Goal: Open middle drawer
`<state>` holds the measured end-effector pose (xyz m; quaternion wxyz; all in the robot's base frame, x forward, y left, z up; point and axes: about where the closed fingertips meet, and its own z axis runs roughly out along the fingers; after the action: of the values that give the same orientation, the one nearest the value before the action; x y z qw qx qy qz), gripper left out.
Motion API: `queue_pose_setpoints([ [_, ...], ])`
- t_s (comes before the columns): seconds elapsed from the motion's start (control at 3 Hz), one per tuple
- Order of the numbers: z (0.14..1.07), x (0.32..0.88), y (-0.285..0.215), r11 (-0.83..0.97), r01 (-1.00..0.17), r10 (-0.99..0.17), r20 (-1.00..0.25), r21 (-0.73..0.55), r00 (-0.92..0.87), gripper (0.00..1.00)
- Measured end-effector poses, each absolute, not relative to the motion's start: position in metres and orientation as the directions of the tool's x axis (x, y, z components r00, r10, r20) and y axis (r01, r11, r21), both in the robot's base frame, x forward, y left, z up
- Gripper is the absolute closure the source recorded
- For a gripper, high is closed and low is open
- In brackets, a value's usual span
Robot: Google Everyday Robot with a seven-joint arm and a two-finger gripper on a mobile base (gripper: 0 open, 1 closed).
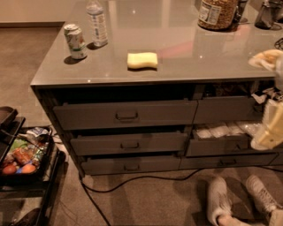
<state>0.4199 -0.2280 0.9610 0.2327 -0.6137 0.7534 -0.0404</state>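
The middle drawer (129,143) is the wide dark-grey front in the left column of the cabinet, with a small dark bar handle (130,145) at its centre. It lies between the taller-fronted top drawer (126,114) and the low bottom drawer (131,164). Its front stands slightly out, with a dark gap above it, and its inside is hidden. My gripper (268,128) is the cream-coloured part at the right edge of the view, far to the right of the handle and in front of the right-hand drawers.
On the countertop (185,62) stand a soda can (76,42), a water bottle (97,22), a yellow sponge (142,60) and a big jar (216,13). A narrower drawer with white packets (221,131) is open at the right. A black snack cart (22,154) stands left. A cable (132,180) and a person's white shoes (221,198) are on the floor.
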Motion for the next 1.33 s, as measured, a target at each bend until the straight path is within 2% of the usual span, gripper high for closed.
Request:
queue_pose_setpoints([
  [0.33,0.939,0.409,-0.225,0.206,-0.915,-0.911,-0.409,-0.347,-0.049,0.00],
  [0.67,0.910,0.405,-0.221,0.157,-0.938,-0.887,-0.461,-0.310,0.004,0.00],
  [1.33,0.892,0.409,-0.212,0.161,-0.936,-0.864,-0.504,-0.314,0.020,0.00],
])
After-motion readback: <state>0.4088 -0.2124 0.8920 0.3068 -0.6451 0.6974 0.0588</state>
